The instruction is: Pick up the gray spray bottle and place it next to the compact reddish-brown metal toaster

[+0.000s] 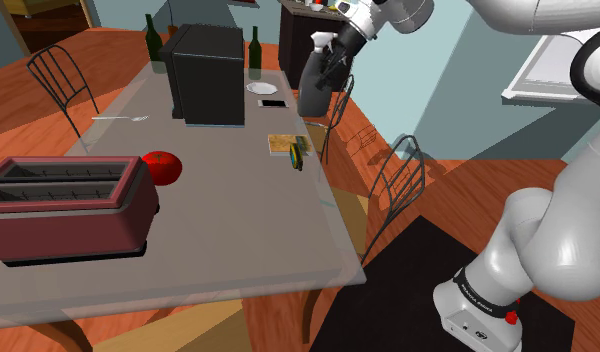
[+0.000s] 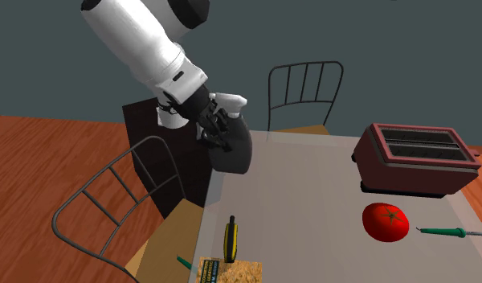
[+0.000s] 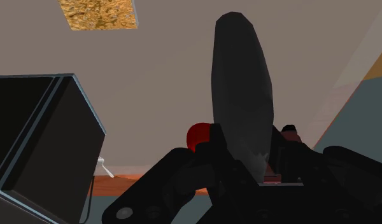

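black gripper (image 2: 219,133) clasps dark gray spray bottle (image 2: 235,153) aloft, its neck hidden in the grip; bottle is well away from the tomato (image 3: 197,135) near the toaster (image 1: 68,205).

Spray bottle and toaster: appearance and position.
The spray bottle (image 2: 231,149) has a dark gray body and a white trigger head. It is clasped near the neck by the gripper (image 2: 216,129) and held roughly upright above the edge of the counter (image 2: 312,209). The toaster (image 2: 416,157) is reddish-brown with two top slots and stands upright on the counter, well apart from the bottle.
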Robot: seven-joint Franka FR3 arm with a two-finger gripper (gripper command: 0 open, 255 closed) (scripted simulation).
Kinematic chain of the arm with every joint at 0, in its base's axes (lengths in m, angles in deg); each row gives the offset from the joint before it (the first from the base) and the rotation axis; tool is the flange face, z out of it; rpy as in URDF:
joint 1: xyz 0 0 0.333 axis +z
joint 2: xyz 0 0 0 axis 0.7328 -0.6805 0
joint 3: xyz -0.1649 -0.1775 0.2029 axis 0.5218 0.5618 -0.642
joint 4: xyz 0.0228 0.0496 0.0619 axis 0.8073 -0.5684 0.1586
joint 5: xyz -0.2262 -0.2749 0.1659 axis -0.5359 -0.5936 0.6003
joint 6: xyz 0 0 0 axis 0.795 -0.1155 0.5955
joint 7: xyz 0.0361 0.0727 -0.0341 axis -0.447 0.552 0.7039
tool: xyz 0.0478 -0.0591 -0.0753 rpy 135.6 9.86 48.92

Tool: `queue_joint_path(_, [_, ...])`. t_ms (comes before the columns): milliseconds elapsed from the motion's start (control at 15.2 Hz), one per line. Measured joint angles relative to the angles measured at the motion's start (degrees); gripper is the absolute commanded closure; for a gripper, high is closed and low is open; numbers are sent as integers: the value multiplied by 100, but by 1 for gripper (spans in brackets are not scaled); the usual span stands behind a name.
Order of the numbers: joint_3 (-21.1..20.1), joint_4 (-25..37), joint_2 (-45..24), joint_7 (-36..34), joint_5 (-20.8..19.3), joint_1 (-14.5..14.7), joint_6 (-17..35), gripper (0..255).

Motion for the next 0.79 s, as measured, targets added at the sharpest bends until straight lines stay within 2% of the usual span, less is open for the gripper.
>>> queue_joint_path(462, [28, 559, -67, -220, -51, -35, -462, 255])
queue_joint_path(792, [-219, 528, -43, -714, -180, 267, -188, 255])
